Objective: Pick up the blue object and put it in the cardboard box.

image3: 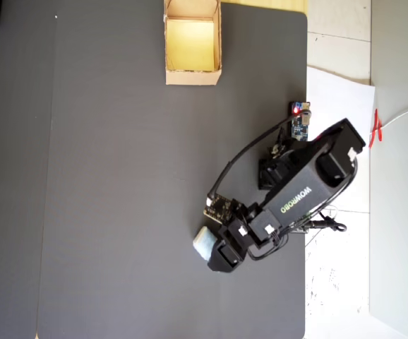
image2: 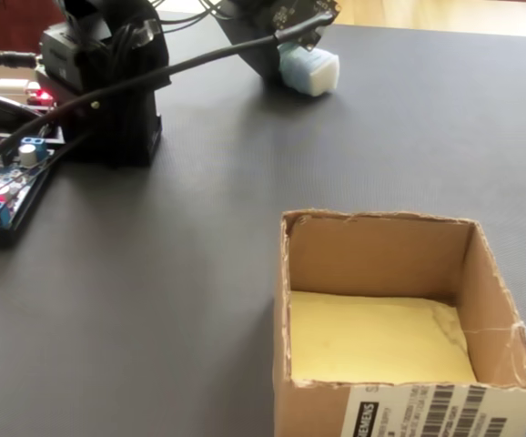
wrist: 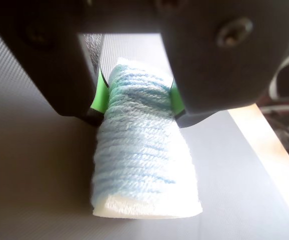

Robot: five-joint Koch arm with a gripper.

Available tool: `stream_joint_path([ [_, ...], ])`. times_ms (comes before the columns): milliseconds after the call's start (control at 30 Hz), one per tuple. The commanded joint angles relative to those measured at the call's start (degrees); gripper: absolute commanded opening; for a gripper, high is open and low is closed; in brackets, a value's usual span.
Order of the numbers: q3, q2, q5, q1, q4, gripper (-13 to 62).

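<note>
The blue object [wrist: 142, 160] is a pale blue, yarn-wrapped lump with a white end. It stands on the dark mat in the wrist view. My gripper [wrist: 137, 102] is shut on its upper part, with a green pad [wrist: 99, 95] pressed against each side. In the fixed view the blue object [image2: 310, 71] sits at the far edge of the mat under the gripper [image2: 292, 60]. From overhead the blue object [image3: 204, 241] lies by the mat's lower right, at the gripper [image3: 214, 248]. The cardboard box [image2: 378, 220] stands open and empty near the camera, yellowish inside. Overhead, the cardboard box [image3: 193, 75] is at the top edge.
The arm's base [image2: 108, 100] and a circuit board [image2: 4, 187] with wires stand at the left of the fixed view. A black cable [image2: 154, 77] runs from the base to the gripper. Overhead, the mat's right edge [image3: 306, 141] borders white paper [image3: 338, 99].
</note>
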Motion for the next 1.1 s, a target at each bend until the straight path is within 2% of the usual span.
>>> stream_joint_path([
  [0,-0.09,2.90,-0.53,2.02,-3.60,5.2],
  [533,10.02,26.72,-2.99,20.21,-5.01,5.2],
  [733,9.93,30.41,-3.78,29.44,-6.24,5.2],
  [1067,9.05,30.41,-3.34,49.48,-14.59,5.3],
])
